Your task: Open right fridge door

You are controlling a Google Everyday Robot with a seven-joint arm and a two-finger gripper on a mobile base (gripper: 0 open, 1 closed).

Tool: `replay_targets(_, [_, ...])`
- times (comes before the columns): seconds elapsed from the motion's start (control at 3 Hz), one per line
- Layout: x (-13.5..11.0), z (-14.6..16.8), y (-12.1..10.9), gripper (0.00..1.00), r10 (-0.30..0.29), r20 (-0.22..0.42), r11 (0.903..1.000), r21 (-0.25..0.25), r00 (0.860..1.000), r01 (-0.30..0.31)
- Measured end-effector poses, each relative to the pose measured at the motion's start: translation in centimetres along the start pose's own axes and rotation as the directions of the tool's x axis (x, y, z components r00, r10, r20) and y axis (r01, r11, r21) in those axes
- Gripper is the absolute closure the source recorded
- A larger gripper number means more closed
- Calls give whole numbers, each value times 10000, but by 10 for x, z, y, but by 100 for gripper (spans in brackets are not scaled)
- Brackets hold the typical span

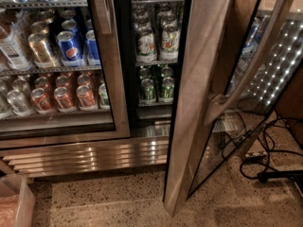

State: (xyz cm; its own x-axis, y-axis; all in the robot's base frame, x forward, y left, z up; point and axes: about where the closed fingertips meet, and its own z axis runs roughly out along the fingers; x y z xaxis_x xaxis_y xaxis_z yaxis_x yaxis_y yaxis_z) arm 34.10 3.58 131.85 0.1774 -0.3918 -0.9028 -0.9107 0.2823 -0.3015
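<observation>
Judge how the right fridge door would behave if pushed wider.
The right fridge door likely feels heavy and rigid, given its wide steel frame and glass. Already ajar, it probably swings rather than tips. The gripper is out of view.

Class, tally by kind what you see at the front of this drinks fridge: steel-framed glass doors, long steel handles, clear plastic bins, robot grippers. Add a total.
Steel-framed glass doors: 2, the open right fridge door and the shut left door
Long steel handles: 2, the bowed handle and the straight handle
Clear plastic bin: 1
Robot gripper: 0, it is out of view
Total: 5
</observation>
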Motion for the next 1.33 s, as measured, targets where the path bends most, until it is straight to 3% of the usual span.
replay_targets(1.33, [0,0,0,90,0,0,10000,0,10000,0])
